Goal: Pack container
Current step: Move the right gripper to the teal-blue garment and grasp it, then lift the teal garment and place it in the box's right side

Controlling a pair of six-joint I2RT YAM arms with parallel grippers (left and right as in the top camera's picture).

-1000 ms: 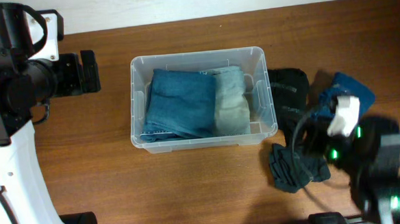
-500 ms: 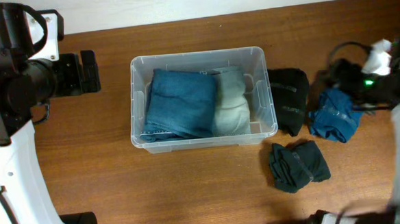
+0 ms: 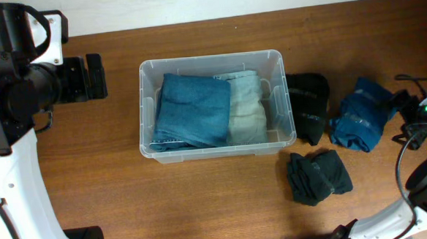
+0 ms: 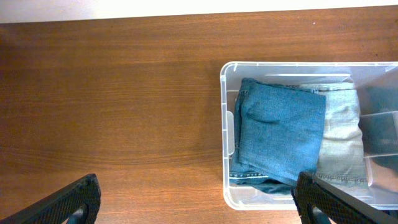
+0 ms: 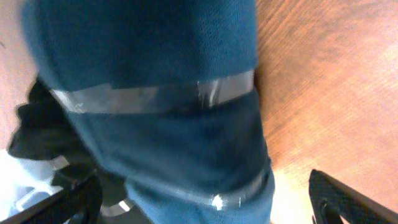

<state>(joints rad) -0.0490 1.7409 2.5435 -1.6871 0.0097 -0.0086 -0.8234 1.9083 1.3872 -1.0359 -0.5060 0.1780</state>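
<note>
The clear plastic container (image 3: pixel 145 108) stands mid-table, holding a folded blue jeans piece (image 3: pixel 195 109) and a folded pale denim piece (image 3: pixel 247 110). In the left wrist view the container's rim (image 4: pixel 222 124) is ahead to the right, with the jeans (image 4: pixel 280 130) inside. My left gripper (image 4: pixel 199 205) is open and empty over bare table left of the container. My right gripper (image 5: pixel 205 202) is open, its fingers straddling a blue garment with grey stripes (image 5: pixel 155 143). That garment (image 3: pixel 361 119) lies right of the container, with my right arm (image 3: pixel 422 116) at the table's right edge.
A black garment (image 3: pixel 308 103) lies against the container's right wall and also shows in the right wrist view (image 5: pixel 37 130). A dark teal garment (image 3: pixel 317 176) lies at the front right. The left arm's body (image 3: pixel 21 78) sits at the left edge.
My right arm swung from the front right to the back right, then down to the right edge beside the blue garment. The left arm and the container have not moved.
</note>
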